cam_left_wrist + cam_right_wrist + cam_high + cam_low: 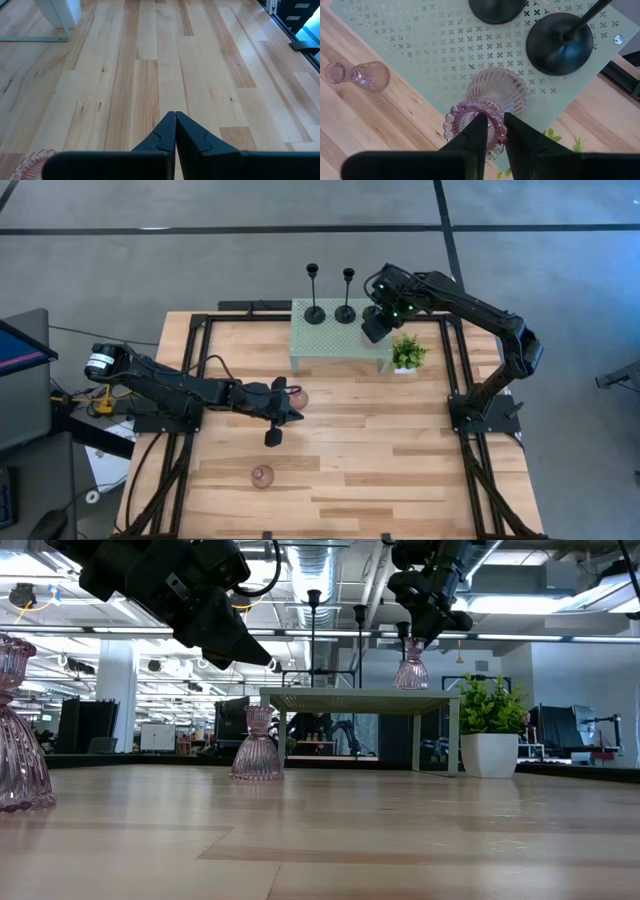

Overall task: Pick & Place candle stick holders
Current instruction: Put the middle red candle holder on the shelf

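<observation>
Two slim black candle stick holders [314,310] [345,308] stand on their round bases on the pale green mesh stand [330,345]. My right gripper [494,125] is over the stand's right part, part open around a pink translucent holder [411,665]. A second pink holder [298,397] stands on the wood table just beside my left gripper [292,415], which is shut, empty and raised above the table [250,648]. A third pink holder [262,476] stands nearer the front edge. A third black holder is partly hidden by my right gripper. My right gripper is at the beaded rim of the pink holder's top cup [501,131], the rim's wall between the two fingers, one finger over the cup's opening and one outside. The fingers come from above, pointing down. The holder is upright, its wide foot [411,682] at the stand's top.
A small green potted plant [407,355] stands on the table right beside the stand's right end. Black frame rails [455,370] run along the table's sides. Bare wood lies between the stand and the front edge.
</observation>
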Robot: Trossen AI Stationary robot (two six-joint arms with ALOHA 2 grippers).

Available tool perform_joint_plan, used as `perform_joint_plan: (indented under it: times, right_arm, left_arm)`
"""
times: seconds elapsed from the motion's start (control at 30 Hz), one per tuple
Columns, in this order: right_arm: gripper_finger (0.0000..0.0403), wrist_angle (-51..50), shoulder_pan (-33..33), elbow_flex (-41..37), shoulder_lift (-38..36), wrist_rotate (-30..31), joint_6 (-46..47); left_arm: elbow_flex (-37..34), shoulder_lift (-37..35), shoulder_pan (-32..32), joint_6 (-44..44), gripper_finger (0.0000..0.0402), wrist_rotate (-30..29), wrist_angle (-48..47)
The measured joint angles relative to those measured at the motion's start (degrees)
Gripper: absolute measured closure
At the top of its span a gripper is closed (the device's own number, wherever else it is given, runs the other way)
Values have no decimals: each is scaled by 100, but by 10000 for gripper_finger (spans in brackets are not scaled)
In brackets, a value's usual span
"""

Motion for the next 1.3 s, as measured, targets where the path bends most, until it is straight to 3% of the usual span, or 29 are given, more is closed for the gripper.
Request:
perform_joint_plan:
  times: [0.77,1.3]
  right_arm:
    - [349,144,-47,-201,-9,0,-67]
    - [281,107,-102,-118,4,7,-152]
  left_arm:
    - [0,-2,2,0,395,0,-4]
    - [-2,-2,2,1,395,0,-13]
